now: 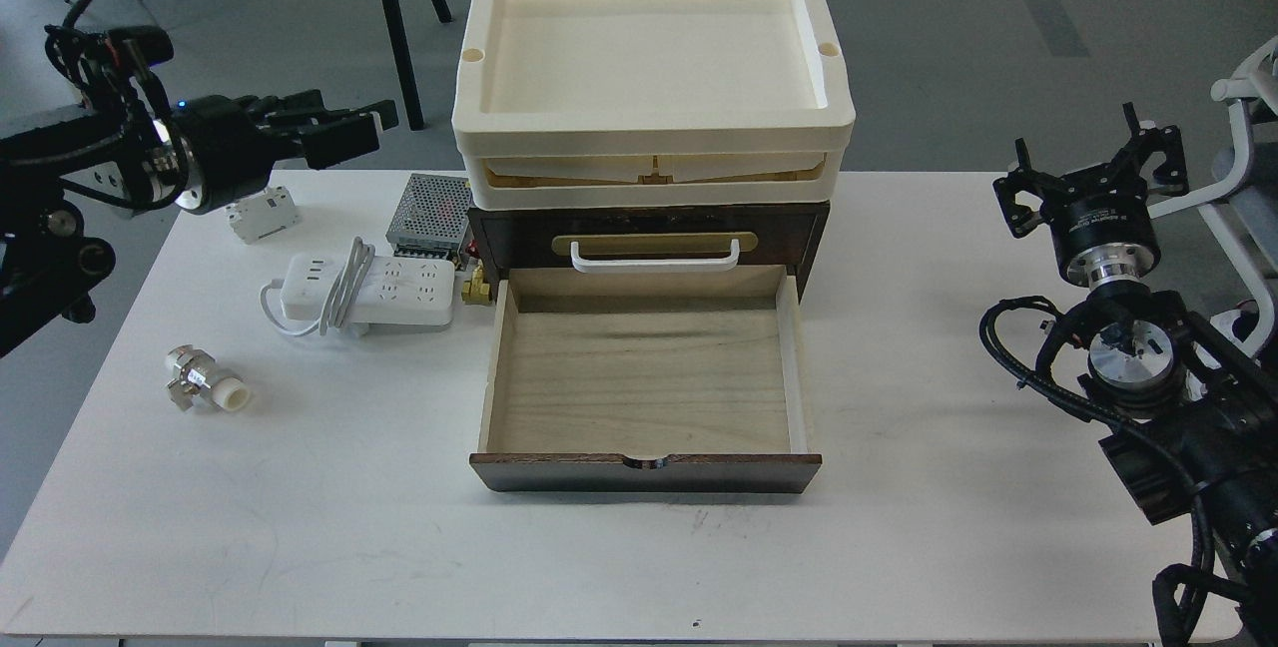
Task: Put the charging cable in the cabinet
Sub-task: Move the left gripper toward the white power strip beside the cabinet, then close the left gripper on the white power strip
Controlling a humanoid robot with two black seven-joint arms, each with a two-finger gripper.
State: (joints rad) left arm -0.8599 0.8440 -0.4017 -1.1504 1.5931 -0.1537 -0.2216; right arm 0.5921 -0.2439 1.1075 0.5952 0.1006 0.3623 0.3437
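The charging cable (384, 291), a white power strip with its cord looped around the middle, lies flat on the white table just left of the cabinet (789, 233). The cabinet's lower drawer (644, 377) is pulled open toward me, and its pale wood interior is empty. My left gripper (364, 131) hovers behind and above the charging cable. It points right toward the cabinet, fingers wide open and empty. My right gripper (1093, 168) is open and empty at the table's far right edge, well away from the cabinet.
Cream plastic trays (649, 143) are stacked on the cabinet. A silver perforated power-supply box (429, 211) stands behind the cable. A white breaker (265, 215) lies under my left arm. A metal fitting (205, 382) is at front left and a brass fitting (474, 290) is by the drawer.
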